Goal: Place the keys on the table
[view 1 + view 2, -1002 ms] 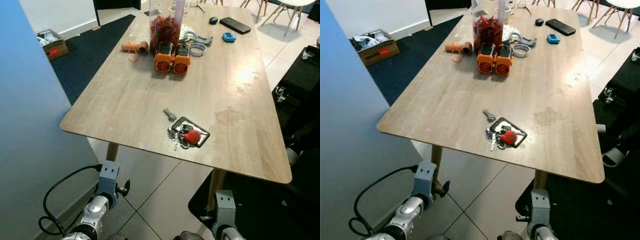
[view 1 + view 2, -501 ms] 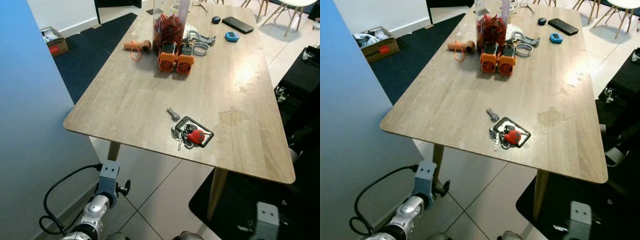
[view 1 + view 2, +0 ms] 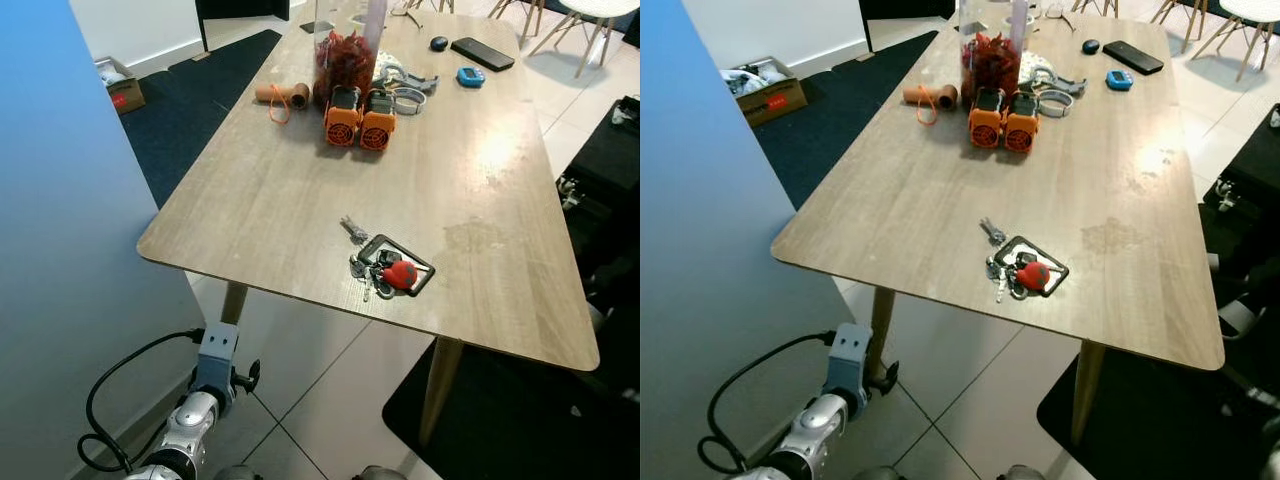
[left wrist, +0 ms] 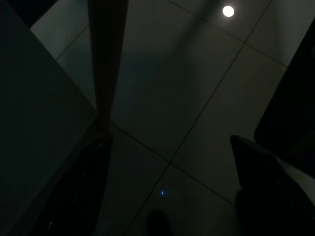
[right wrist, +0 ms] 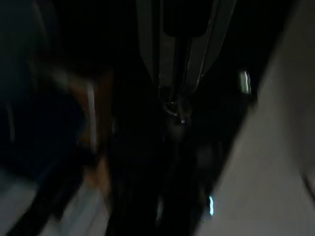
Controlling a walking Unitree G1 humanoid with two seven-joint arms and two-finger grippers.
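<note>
One bunch of keys with a red fob is already lying near the wooden table's front edge, well above and right of the left gripper, whose empty fingers are hanging spread below it.

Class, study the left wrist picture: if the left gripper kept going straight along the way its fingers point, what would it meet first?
Most likely the tiled floor. The left gripper hangs low beside the table leg and points down at bare tiles; the dark picture makes depth uncertain.
</note>
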